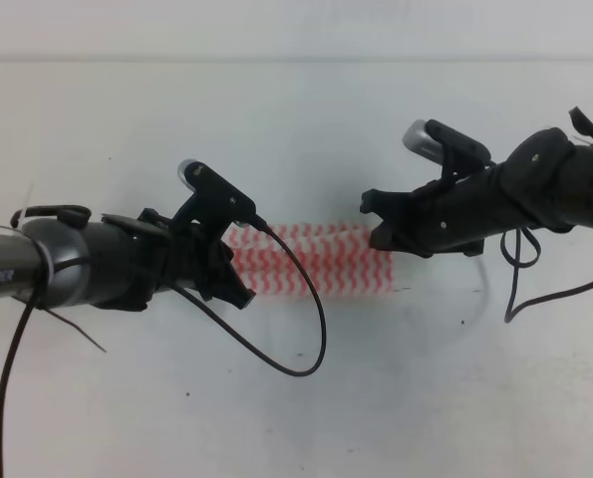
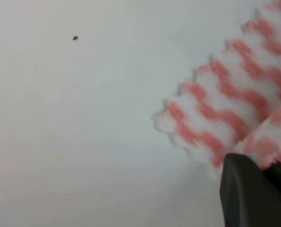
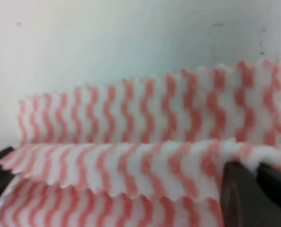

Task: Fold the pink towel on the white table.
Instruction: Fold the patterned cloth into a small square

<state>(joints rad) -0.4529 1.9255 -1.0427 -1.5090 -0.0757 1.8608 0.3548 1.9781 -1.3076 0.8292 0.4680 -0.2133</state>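
- The exterior high view looks steeply down on the white table [image 1: 296, 418] from above, taking in both arms.
- The left wrist view sits close behind its fingertips [image 2: 253, 194], facing down at the table.
- The right wrist view looks past its fingertips [image 3: 249, 194], very near.
- All three share the pink towel [image 1: 321, 261].

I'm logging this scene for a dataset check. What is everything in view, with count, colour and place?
towel: one, white with pink-red wavy stripes, mid-table between the two arms, partly folded over itself.
table: one, white with small dark specks, filling the view.
cables: black, hanging from both arms.
left tool: one, black, at the towel's left end, shut on an edge.
right tool: one, black, at the towel's right end, shut on a raised edge.
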